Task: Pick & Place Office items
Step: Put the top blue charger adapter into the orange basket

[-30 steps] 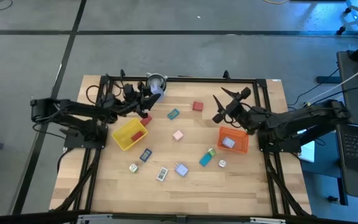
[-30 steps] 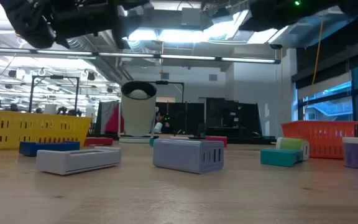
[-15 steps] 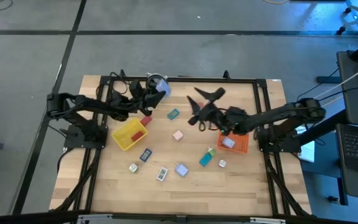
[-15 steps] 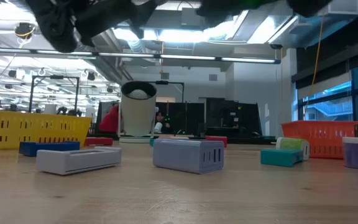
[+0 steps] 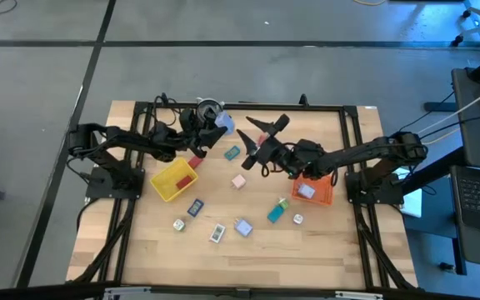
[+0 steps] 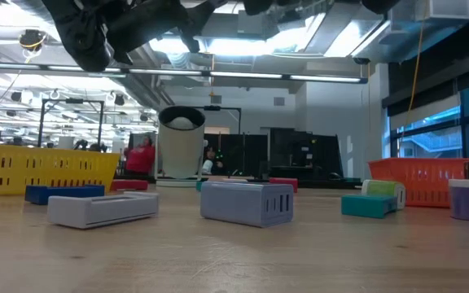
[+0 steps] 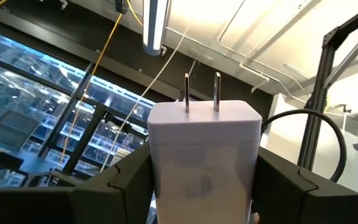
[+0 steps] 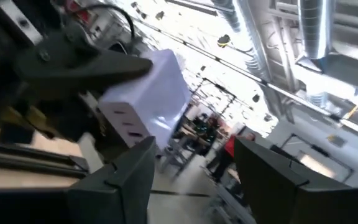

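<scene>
Left gripper (image 5: 220,125) clamps a white plug adapter (image 5: 224,123) above the table (image 5: 340,242).
Right gripper (image 5: 255,133) gapes just beside it; the white-and-grey cylinder (image 5: 209,109) stands close behind.

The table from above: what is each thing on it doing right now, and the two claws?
Left gripper: raised, shut on the white plug.
White plug: clamped between the fingers, prongs pointing away.
Right gripper: open, empty, near the plug.
Yellow tray: holds a red piece.
Orange tray: holds a pale piece.
Pink block: lying loose on the table.
</scene>
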